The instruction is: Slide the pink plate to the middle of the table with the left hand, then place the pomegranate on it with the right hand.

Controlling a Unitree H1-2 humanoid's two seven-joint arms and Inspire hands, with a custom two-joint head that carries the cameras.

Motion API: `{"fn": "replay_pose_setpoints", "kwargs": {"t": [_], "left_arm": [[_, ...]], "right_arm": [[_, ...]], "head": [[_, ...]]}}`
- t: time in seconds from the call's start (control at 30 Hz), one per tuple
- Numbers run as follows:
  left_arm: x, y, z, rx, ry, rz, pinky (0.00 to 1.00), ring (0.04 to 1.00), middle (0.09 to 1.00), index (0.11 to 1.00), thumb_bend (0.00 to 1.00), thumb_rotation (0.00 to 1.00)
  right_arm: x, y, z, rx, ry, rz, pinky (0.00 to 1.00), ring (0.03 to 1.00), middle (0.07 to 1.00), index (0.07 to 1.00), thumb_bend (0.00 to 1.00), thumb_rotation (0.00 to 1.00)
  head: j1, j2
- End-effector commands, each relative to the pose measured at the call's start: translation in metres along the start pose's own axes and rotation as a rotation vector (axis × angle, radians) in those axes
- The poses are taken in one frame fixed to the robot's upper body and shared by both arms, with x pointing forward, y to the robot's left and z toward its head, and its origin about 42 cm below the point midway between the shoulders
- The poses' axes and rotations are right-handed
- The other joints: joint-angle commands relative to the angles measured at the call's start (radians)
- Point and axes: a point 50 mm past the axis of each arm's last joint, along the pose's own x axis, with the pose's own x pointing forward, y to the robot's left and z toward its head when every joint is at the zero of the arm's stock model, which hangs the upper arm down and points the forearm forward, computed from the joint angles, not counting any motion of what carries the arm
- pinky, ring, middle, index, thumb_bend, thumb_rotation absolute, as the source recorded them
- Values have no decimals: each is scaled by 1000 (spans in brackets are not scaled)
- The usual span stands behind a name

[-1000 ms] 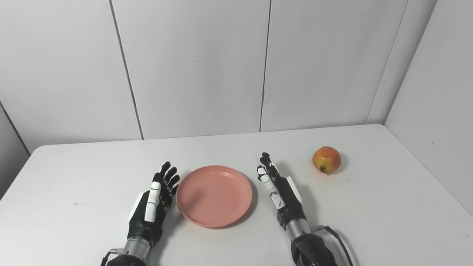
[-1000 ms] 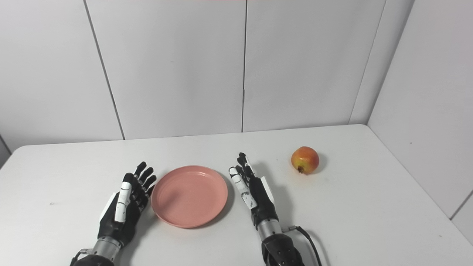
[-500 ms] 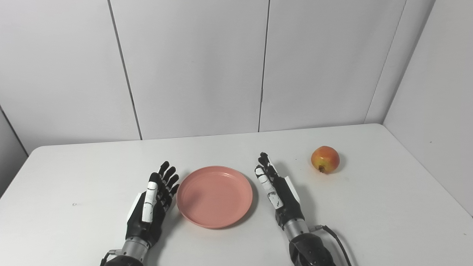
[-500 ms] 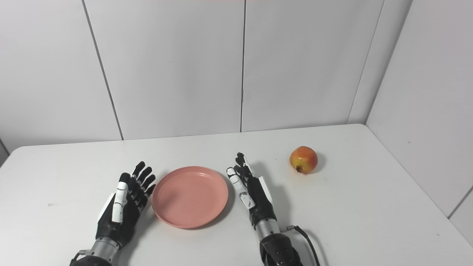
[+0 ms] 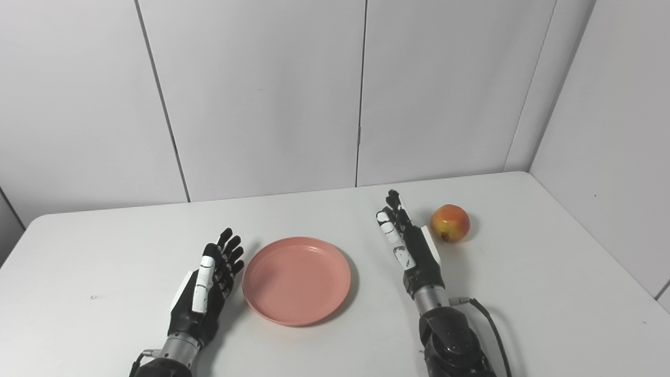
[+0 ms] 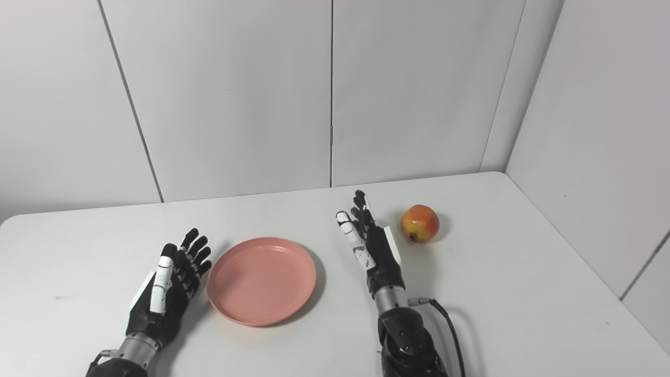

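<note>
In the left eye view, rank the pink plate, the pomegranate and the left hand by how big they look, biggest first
1. pink plate
2. left hand, nearer the camera, so its lead over the fruit is clear
3. pomegranate

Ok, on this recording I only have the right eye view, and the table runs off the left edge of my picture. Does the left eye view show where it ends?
Observer: Yes. There the table ends in a rounded rear corner, well to the left of the left hand and farther back.
Operator: And is there a side wall over there, like the one on the right?
Observer: A darker panel shows just beyond that corner, set at an angle to the back wall. Only a narrow strip of it is in frame, so I cannot tell how far it runs.
</note>
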Motion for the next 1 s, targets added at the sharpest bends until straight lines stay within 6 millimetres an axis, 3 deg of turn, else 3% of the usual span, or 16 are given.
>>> {"fn": "replay_pose_setpoints", "kwargs": {"t": [0.0,0.33,0.47,0.67,0.8,0.97], "left_arm": [[-4,1,-9,9,-5,10,1000,1000,1000,1000,672,1000],[6,1,-6,79,-18,20,1000,1000,1000,1000,654,1000],[12,0,-5,65,-14,38,1000,1000,1000,1000,683,1000],[18,-1,-7,73,-10,45,1000,1000,1000,1000,676,1000],[20,2,-9,63,-5,52,1000,1000,1000,1000,681,1000],[23,5,-8,41,-9,53,1000,1000,1000,1000,687,1000]], "right_arm": [[20,-16,33,-41,-155,-62,955,955,957,960,618,825],[31,-65,54,-339,-236,-198,894,922,929,950,650,780],[33,-82,56,-418,-234,-213,890,918,931,948,649,644],[40,-107,57,-538,-110,-208,839,898,916,926,716,558],[43,-114,54,-609,-31,-207,795,875,904,899,793,510],[47,-115,48,-634,6,-199,776,860,891,887,804,489]], "head": [[1,0],[3,2],[2,0],[1,-1],[3,-1],[-3,-6]]}}
